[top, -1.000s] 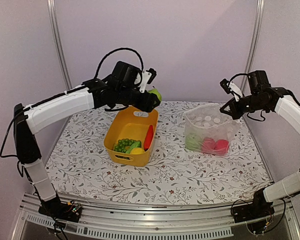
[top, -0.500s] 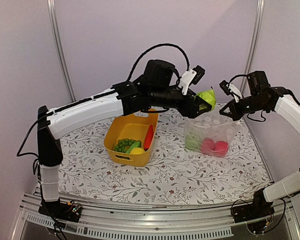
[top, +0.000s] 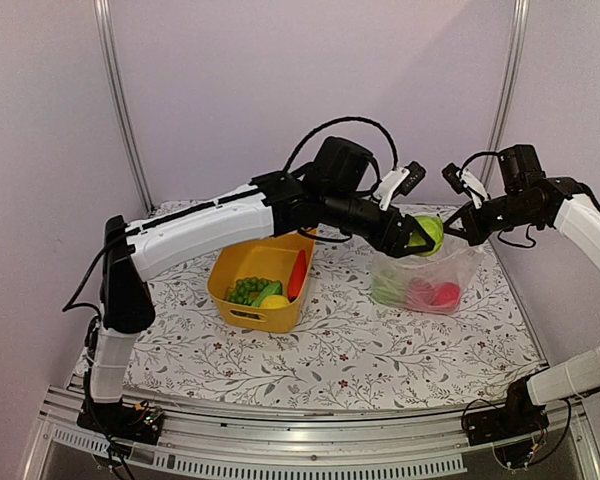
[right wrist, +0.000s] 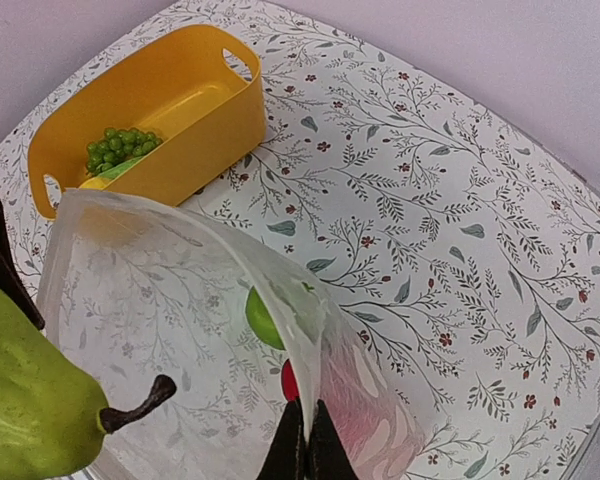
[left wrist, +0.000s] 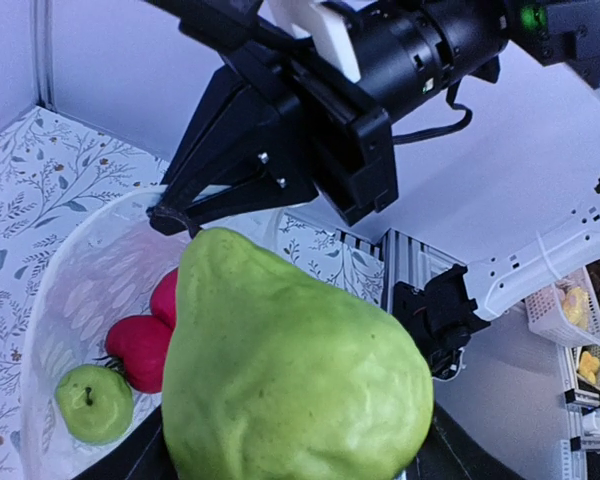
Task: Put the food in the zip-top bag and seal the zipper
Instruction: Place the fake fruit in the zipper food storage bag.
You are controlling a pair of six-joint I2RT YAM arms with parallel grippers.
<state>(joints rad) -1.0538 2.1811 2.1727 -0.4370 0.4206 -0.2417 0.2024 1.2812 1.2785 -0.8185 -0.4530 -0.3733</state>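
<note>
Now left gripper (top: pixel 417 238) clamping green pear (left wrist: pixel 290 370), hanging over open mouth of zip-top bag (top: pixel 420 275), right of centre in top view. Beside it, right gripper (right wrist: pixel 305 440) pinching bag rim, fingers fully clenched. Bag holding one green apple (left wrist: pixel 93 403), two red pieces (left wrist: pixel 140 350). Centre-left, yellow basket (top: pixel 250 262) holding one green bead cluster (top: pixel 246 290), one yellow piece (top: pixel 274 301), one red stick-shaped piece (top: pixel 298 273).

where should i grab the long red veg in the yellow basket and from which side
Take the long red veg by its middle, from above: it lies lengthwise along the yellow basket's right wall, below the rim.
</note>
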